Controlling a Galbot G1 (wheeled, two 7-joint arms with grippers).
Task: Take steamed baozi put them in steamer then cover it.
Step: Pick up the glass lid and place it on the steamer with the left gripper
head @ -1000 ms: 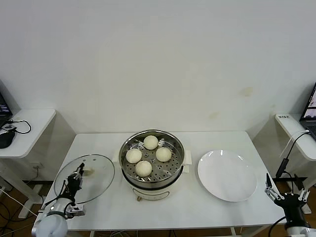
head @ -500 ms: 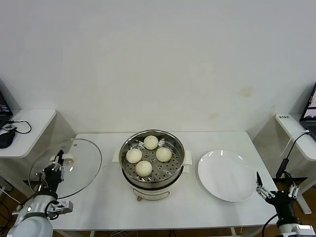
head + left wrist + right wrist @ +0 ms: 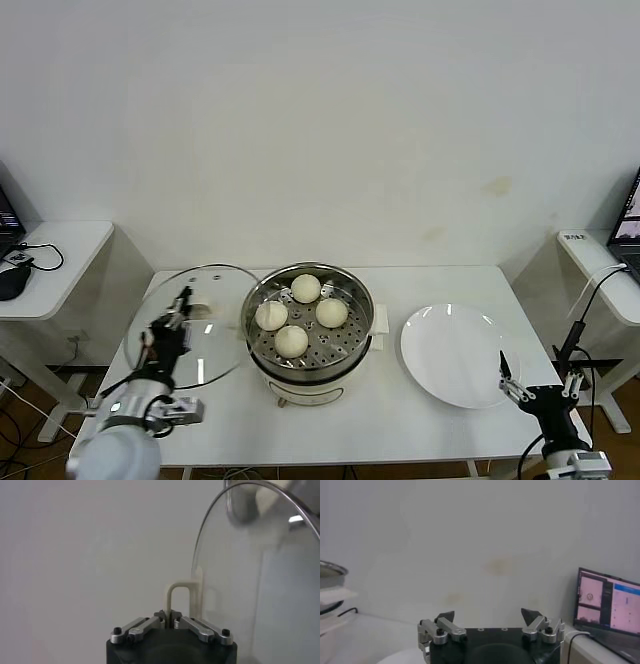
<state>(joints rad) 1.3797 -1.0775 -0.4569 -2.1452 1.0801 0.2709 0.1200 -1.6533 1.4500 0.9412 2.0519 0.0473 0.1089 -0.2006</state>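
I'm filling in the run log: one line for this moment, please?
baozi: four in steamer | cover: held by handle in left gripper, beside steamer | right gripper: open, empty, near plate

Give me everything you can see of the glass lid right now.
The cover is a round clear glass lid with a thin metal rim and a cream-white loop handle at its centre. The left gripper is shut on that handle and holds the lid tilted, lifted off the table. It sits just left of the steamer, its rim reaching the steamer's left edge in the head view, not yet over the basket. Nothing else touches it.
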